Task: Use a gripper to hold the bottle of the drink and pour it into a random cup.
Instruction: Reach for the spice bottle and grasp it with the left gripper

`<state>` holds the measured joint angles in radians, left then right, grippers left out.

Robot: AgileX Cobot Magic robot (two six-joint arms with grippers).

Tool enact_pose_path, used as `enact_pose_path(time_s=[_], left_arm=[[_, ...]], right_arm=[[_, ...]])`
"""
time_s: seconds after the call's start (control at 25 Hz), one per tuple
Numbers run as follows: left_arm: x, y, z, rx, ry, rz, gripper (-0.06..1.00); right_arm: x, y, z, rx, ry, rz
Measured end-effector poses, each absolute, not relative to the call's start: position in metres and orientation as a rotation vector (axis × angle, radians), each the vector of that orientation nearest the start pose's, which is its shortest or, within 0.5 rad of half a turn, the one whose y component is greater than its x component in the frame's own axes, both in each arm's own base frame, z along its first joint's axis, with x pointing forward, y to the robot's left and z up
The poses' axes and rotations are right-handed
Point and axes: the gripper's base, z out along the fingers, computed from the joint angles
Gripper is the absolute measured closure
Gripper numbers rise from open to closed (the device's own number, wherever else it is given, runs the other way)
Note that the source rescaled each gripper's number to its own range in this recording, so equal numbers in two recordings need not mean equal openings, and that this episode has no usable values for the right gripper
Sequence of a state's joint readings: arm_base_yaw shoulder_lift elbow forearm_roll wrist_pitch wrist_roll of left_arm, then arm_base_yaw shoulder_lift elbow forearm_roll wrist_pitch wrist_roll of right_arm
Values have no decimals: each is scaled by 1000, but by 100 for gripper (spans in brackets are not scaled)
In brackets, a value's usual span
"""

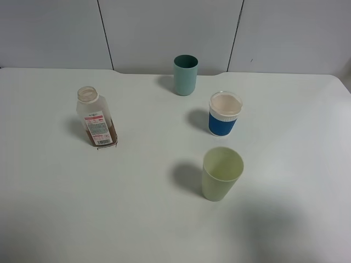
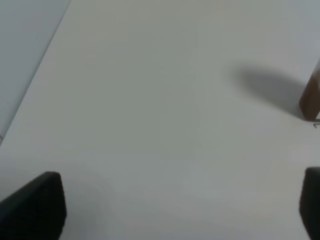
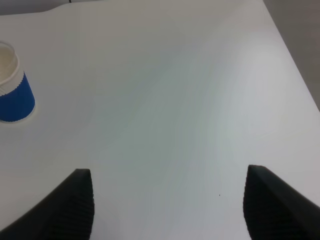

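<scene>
Bottle (image 1: 96, 118) is standing on its base toward the left of the white table (image 1: 131, 219) in the high view, its wide round neck showing open at the top and the reddish-brown drink (image 1: 106, 135) sitting low in its body behind the white label. You are seeing three cups off to its right, none touching another: the teal cup (image 1: 185, 74) is standing farthest back near the table's far edge, the blue cup with the white rim (image 1: 225, 114) is sitting nearer and a little to the right of it, and the pale yellow-green cup (image 1: 221, 173) is standing nearest the camera. All three are standing well apart from the bottle. Your left gripper (image 2: 172, 210) is hanging over the table with its jaws spread wide and nothing lying between the fingers (image 2: 35, 207) — only a brown sliver of the bottle is showing at the frame's edge in the left wrist view, its shadow falling on the table beside it. Your right gripper (image 3: 170, 205) is likewise hanging with jaws wide apart, gripping nothing, while the blue cup is showing partly cut off at the side of its view, well away from the fingers.
</scene>
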<state>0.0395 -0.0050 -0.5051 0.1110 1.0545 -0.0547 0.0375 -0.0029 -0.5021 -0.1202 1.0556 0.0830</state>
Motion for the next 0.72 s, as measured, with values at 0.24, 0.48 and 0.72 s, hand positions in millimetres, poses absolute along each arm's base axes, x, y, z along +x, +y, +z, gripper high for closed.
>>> enact_pose_path(time_s=[0.24,0.48,0.72], left_arm=[[-7,9,280,-101,2023,123,4],[-7,9,280,-101,2023,123,4],[-7,9,280,-101,2023,123,4]], right_arm=[[-5,-10,279,52,2028,-68],[-5,-10,279,52,2028,-68],[-5,-10,279,52,2028,-68]])
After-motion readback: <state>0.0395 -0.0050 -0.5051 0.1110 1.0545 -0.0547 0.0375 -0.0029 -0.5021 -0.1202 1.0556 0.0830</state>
